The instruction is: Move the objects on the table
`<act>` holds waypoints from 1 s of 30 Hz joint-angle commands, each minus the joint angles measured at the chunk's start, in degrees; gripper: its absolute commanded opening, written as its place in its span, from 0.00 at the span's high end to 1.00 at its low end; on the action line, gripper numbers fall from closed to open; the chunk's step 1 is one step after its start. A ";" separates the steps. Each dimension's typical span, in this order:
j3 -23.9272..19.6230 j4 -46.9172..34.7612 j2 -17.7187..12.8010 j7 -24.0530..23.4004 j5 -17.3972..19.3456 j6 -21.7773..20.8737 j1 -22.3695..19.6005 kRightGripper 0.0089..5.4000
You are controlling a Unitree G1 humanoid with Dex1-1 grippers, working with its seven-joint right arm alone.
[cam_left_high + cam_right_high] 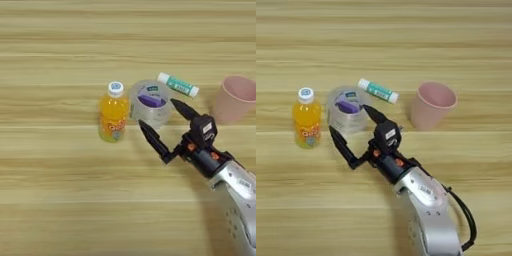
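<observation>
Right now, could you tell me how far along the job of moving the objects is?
Nothing looks moved yet. The open gripper brackets the clear tape roll, not yet closed. The orange juice bottle, white-and-teal tube and pink plastic cup remain untouched.

Bright even light, soft faint shadows, slight blur

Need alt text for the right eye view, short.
The robot's right arm reaches in from the bottom with its tool open, the two black fingers straddling a clear tape roll on a wooden table. An orange-juice bottle stands left of the roll, a white-and-teal tube lies behind it, and a pink cup stands upright to the right.
</observation>
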 commanded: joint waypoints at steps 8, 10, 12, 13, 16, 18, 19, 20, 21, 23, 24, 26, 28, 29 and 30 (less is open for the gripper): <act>4.23 -0.90 -0.85 0.10 -4.79 -1.82 -4.78 0.01; 4.76 -1.10 -1.06 0.49 -5.01 -1.53 -4.84 0.01; 5.17 -1.33 -1.25 0.83 -4.96 -1.36 -4.81 0.01; 5.37 -1.37 -1.27 0.94 -4.95 -1.36 -4.85 0.01; 5.94 -0.83 -1.08 0.95 -5.19 -1.08 -5.53 0.01; 6.45 -0.16 -0.99 0.96 -5.82 -1.03 -6.18 0.01; 6.96 0.02 -1.03 1.01 -6.40 -1.16 -6.44 0.01; 7.49 0.08 -1.06 1.15 -6.82 -1.26 -6.60 0.01; 8.10 0.23 -0.96 1.24 -7.33 -1.36 -6.84 0.01; 8.94 0.87 -0.58 1.06 -8.12 -1.43 -7.50 0.01; 9.36 1.22 -0.36 0.81 -8.57 -1.40 -7.97 0.01; 10.26 1.45 -0.18 0.68 -9.50 -1.60 -8.72 0.01; 10.90 1.57 0.09 0.61 -10.02 -1.65 -9.11 0.01; 11.15 1.66 0.23 0.54 -10.15 -1.59 -9.29 0.01; 11.38 1.75 0.36 0.52 -10.28 -1.54 -9.50 0.01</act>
